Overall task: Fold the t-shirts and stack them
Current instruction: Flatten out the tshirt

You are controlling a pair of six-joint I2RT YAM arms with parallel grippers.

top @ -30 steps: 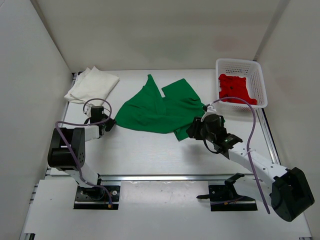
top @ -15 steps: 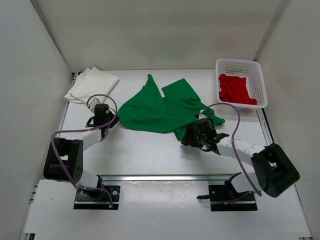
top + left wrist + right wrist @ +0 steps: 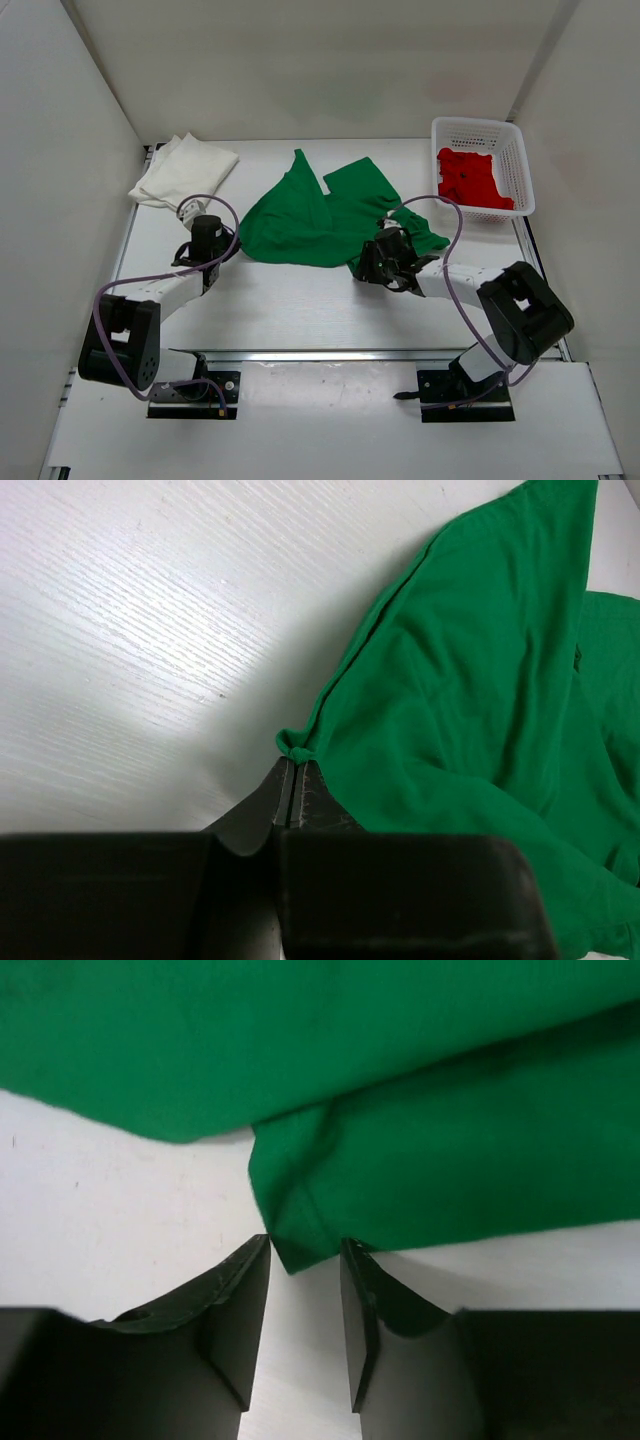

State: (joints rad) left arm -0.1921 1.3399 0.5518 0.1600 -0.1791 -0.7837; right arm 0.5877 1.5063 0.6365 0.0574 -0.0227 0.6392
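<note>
Left wrist view: left end effector (image 3: 295,795) clenched on a hem corner of the green t-shirt (image 3: 480,680), spread rightward across the surface (image 3: 130,630); right wrist view: right end effector (image 3: 305,1260) released, straddling the opposite corner, not yet pinched.

Two matching arms in front of you. The left arm (image 3: 165,288) has a white link, with rounded black housings at the joints and a chunky black block at the shoulder. The right arm (image 3: 435,280) is the same build, white link into a big black joint. A thin purple cable (image 3: 210,196) loops off the left one, and a longer purple cable (image 3: 461,235) arcs over the right. Each arm sits on a flat black base plate (image 3: 185,392). Up close, your left fingers (image 3: 250,822) are dark wedges with grey, rough inner faces. The right fingers (image 3: 235,1300) are glossy black with scuffed pale edges, and a small hole shows in one.
</note>
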